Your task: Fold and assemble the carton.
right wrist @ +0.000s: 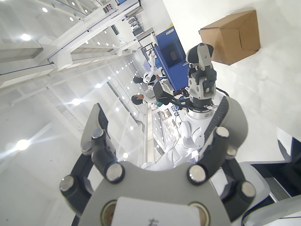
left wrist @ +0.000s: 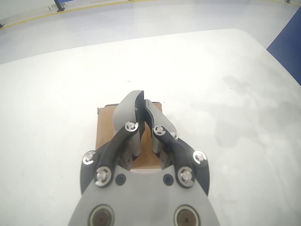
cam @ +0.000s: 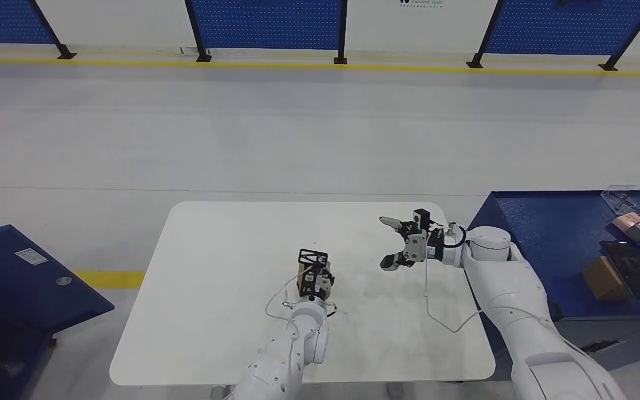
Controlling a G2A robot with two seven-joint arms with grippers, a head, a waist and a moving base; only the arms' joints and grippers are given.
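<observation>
My left gripper (left wrist: 143, 98) points nearly level over the carton (left wrist: 105, 125), its fingers pressed together. My right gripper (cam: 385, 242) hangs well apart from the carton, jaws spread wide.

Under the left gripper (left wrist: 142, 99), the brown box-shaped cardboard carton (left wrist: 105, 128): matt paperboard, faces plain and smooth. Gripper fingers (left wrist: 124, 111): smooth grey plastic, satin sheen. Inner pads (left wrist: 148, 115): black, ribbed, rubber-like. Black linkages (left wrist: 117, 139): matt. Screw heads (left wrist: 131, 126): bright polished metal. Below the gripper, the white rounded table (left wrist: 211, 83): smooth, matt, faint grey smudges.

Pale grey floor (cam: 300, 130), yellow line (cam: 400, 68) before blue panels (cam: 265, 22); white table (cam: 220, 290) between blue bins (cam: 40, 290), apparently.
</observation>
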